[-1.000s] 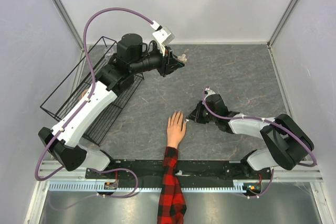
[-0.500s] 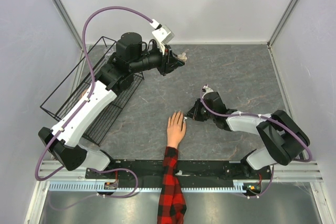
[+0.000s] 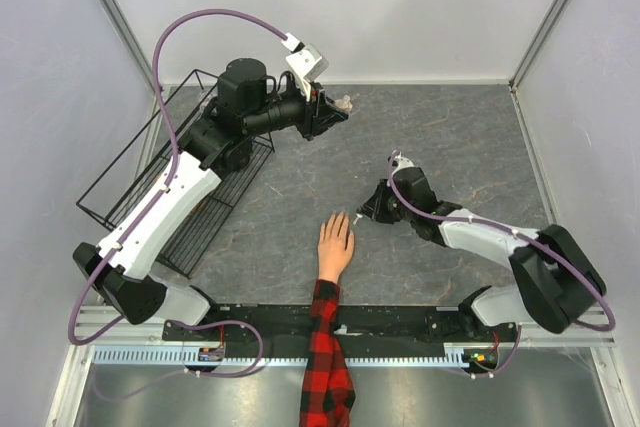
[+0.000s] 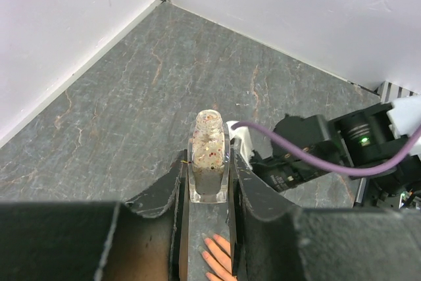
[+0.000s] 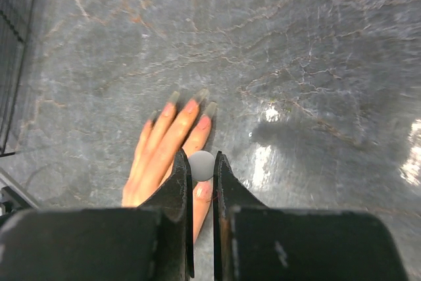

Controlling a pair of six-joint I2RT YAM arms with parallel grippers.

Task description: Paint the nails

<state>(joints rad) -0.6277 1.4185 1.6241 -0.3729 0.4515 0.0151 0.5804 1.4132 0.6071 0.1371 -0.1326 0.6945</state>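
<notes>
The peach mannequin hand (image 3: 335, 244) lies flat on the table, fingers pointing away, with a red-and-black plaid sleeve (image 3: 325, 347). My right gripper (image 3: 362, 215) is shut on a small grey round brush cap (image 5: 201, 165), seen end-on, held just above the hand's thumb side (image 5: 164, 149). The nails (image 5: 191, 105) show faintly pink at the fingertips. My left gripper (image 3: 335, 112) is shut on a clear glitter polish bottle (image 4: 209, 156), open-topped, held in the air; the bottle also shows in the top view (image 3: 343, 104).
A black wire basket (image 3: 150, 177) stands along the left side, under the left arm. Grey walls enclose the marbled table (image 3: 460, 137). The black base rail (image 3: 400, 319) runs along the near edge.
My right gripper has shifted slightly away from the near edge, its tip staying by the hand's fingertips. My left gripper with the bottle has drifted a little up and left.
</notes>
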